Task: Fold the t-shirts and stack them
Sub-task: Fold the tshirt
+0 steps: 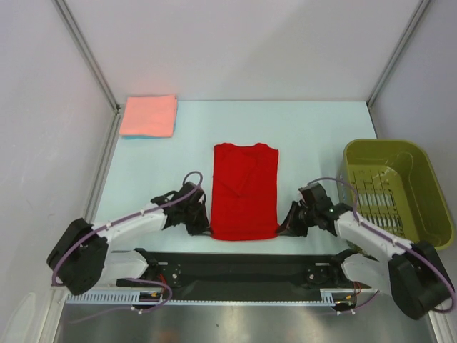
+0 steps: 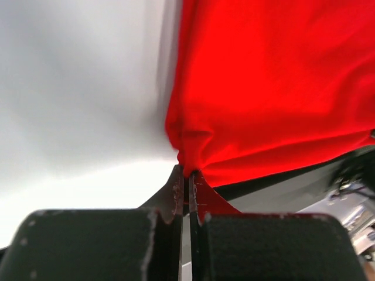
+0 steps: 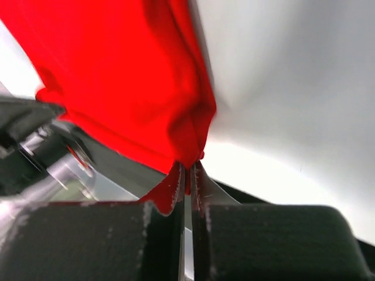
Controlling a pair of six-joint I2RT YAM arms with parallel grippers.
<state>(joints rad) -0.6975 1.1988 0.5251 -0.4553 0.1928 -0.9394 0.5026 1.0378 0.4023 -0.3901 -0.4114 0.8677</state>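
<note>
The left gripper [image 2: 188, 177] and right gripper [image 3: 188, 168] are each clamped on a near corner of the red t-shirt [image 1: 245, 191], which lies narrowed mid-way across the desk [image 1: 314, 132], so the fold is likely underway and next calls for carrying that hem evenly toward the collar.

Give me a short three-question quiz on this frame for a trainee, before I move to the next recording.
1. True or false: the pink shirt lies folded, apart from the red shirt.
2. Where do the left gripper and right gripper pinch the red shirt? A collar; B near corners; C sleeves.
3. Fill in: the basket stands on the robot's ____ side.
Key: 1 true; 2 B; 3 right.
</note>
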